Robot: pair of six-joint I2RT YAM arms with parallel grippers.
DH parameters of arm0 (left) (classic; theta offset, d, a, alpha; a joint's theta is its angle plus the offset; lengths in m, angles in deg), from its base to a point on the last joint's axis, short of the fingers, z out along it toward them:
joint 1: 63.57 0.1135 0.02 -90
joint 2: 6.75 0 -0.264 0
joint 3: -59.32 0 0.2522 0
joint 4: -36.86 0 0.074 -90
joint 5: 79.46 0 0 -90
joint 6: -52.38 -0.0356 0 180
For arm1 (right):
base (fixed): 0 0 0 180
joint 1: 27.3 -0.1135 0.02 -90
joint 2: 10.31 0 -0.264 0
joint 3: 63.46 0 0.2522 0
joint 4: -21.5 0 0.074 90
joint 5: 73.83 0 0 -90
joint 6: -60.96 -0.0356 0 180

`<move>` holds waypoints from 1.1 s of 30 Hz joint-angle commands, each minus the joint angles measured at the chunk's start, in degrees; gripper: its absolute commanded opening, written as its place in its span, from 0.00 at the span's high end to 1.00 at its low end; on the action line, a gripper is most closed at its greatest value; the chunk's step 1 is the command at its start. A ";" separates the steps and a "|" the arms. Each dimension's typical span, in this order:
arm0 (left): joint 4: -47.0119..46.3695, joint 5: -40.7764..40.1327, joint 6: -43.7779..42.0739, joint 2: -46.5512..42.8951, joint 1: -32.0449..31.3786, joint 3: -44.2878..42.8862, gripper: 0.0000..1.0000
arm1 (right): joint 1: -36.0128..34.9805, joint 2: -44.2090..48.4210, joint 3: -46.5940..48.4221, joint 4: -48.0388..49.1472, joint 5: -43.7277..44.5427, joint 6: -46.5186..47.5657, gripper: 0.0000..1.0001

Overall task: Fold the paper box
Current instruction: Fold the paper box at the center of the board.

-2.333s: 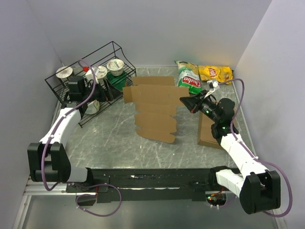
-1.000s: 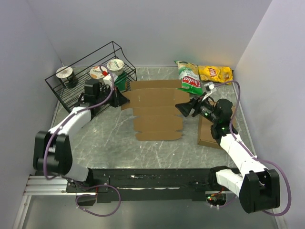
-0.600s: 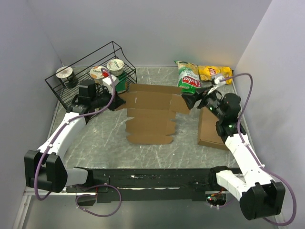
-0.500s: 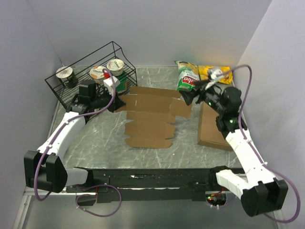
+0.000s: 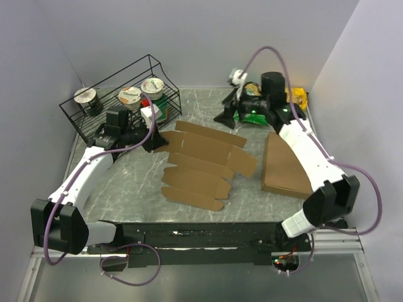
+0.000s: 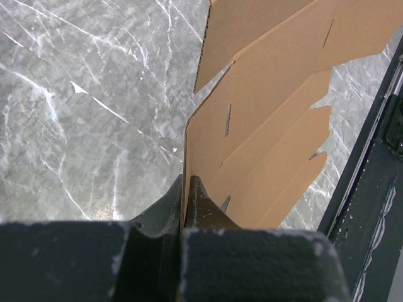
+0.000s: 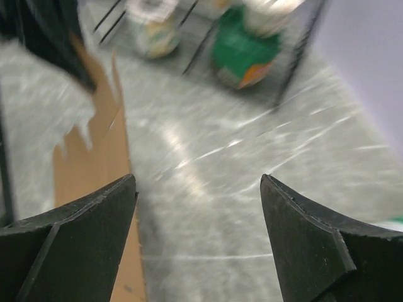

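- Top external view, nearest first: the paper box (image 5: 203,165) is held up above the table (image 5: 129,189) by the left gripper, mid-table, just beyond the arm bases and between the two arms.
- Its creased panels run crosswise, slanting from far-left to near-right, stacked front to back. The notched tab end points at the near edge.
- At its left rim the left gripper (image 5: 155,143) is pinched tight on the paper box. The left wrist view shows the fingers (image 6: 201,201) squeezing the thin edge, with the sheet fanning away from them.
- Off to the right lies the plain cardboard slab (image 5: 286,167), apart from the box.
- Further back, the right gripper (image 5: 225,117) appears raised beyond the box's far-right corner, jaws spread wide. Its wrist view is blurred, but we see nothing between them.
- So the box lies nearward and leftward of those open jaws. We judge the right arm must descend toward the far panel, while the left arm is the one in contact.
- At the very back stands the wire rack (image 5: 167,85) holding cups (image 5: 153,87).
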 commanded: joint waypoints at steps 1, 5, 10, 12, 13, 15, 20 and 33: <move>-0.38 1.30 -1.72 -1.32 -0.45 -2.00 0.99 | -2.85 -2.20 2.46 -11.65 -4.19 6.26 0.15; -0.65 0.60 -1.63 -1.49 -0.97 -1.91 0.99 | -3.99 -1.93 -0.97 -10.33 -6.21 5.12 0.16; -0.47 0.42 -1.80 -1.75 -1.59 -2.00 0.99 | -4.78 -2.37 -3.17 -8.93 -5.52 2.75 0.20; -0.56 0.43 -1.71 -2.02 -1.68 -1.91 0.99 | -5.40 -2.81 -3.44 -9.01 -4.46 2.31 0.28; -0.82 0.25 -1.63 -2.28 -1.68 -1.82 0.99 | -5.49 -3.42 -3.44 -9.36 -3.93 2.22 0.33; -1.26 -0.45 -1.36 -2.55 -1.77 -1.47 0.99 | -5.84 -3.69 -3.44 -9.89 -1.91 1.60 0.47; -2.49 -2.03 0.13 -2.99 -2.03 -0.95 0.99 | -7.50 -1.15 -7.03 -6.91 2.48 1.08 0.65; -9.61 -10.13 13.03 -1.32 0.86 -0.24 0.04 | -10.15 7.56 -21.36 6.36 13.65 -0.24 1.00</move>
